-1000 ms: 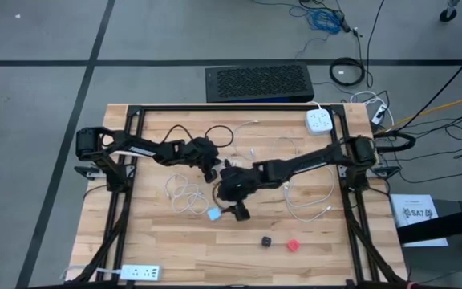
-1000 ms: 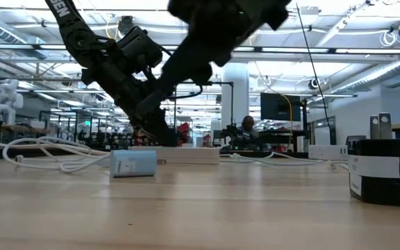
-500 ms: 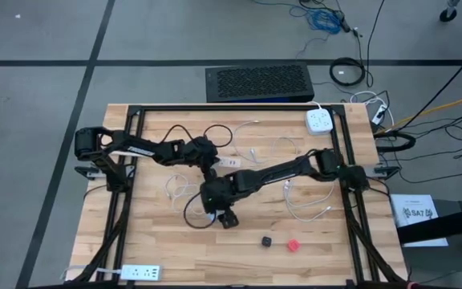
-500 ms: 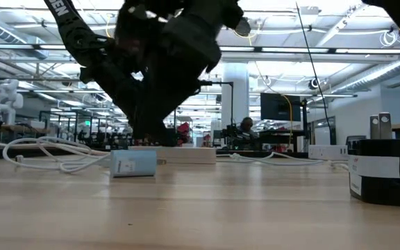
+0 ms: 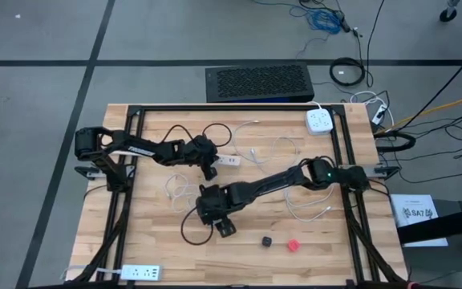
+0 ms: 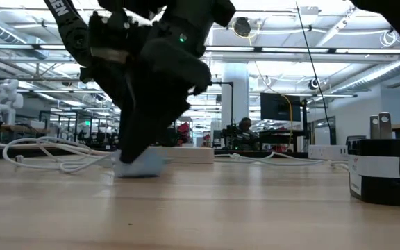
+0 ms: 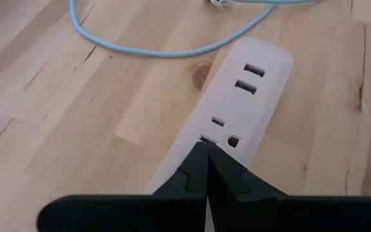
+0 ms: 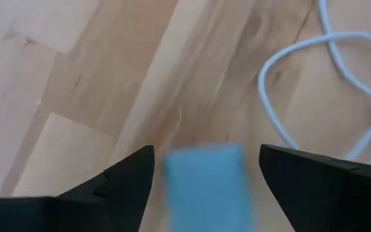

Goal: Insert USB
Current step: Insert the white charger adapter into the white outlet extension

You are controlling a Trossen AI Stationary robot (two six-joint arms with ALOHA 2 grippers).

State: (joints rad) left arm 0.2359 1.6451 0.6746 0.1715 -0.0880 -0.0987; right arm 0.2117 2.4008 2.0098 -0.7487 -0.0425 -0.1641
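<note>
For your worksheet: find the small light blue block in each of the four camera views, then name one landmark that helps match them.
High view: hidden under the right gripper.
Low view: light blue block on the table, under that gripper.
Left wrist view: not in it.
Right wrist view: between the open fingers.
Shared landmark: white cable.

My two arms are matte black, built of slim jointed links. The left arm [image 5: 139,149] carries white lettering along its forearm link. A small green light glows on the right arm [image 5: 275,181], back from its gripper [image 8: 205,169], whose fingers are dark with angular stepped tips.
</note>
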